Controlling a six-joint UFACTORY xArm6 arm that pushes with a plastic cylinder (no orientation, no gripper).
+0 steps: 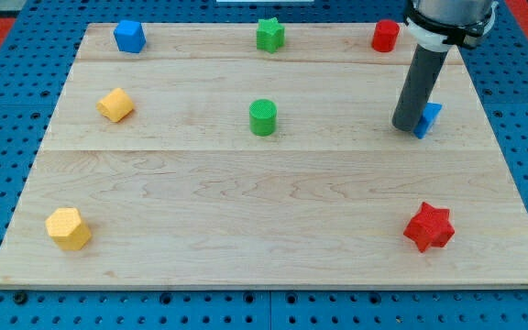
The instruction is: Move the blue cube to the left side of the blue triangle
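The blue cube (129,37) sits near the board's top left corner. The blue triangle (429,118) lies at the view's right, partly hidden behind my rod. My tip (405,126) rests on the board right against the triangle's left side. The tip is far to the right of the blue cube, with most of the board's width between them.
A green star (269,34) and a red cylinder (385,36) lie along the top edge. A green cylinder (262,117) stands mid-board and a yellow cube (115,104) at the left. A yellow block (68,228) is bottom left and a red star (428,227) bottom right.
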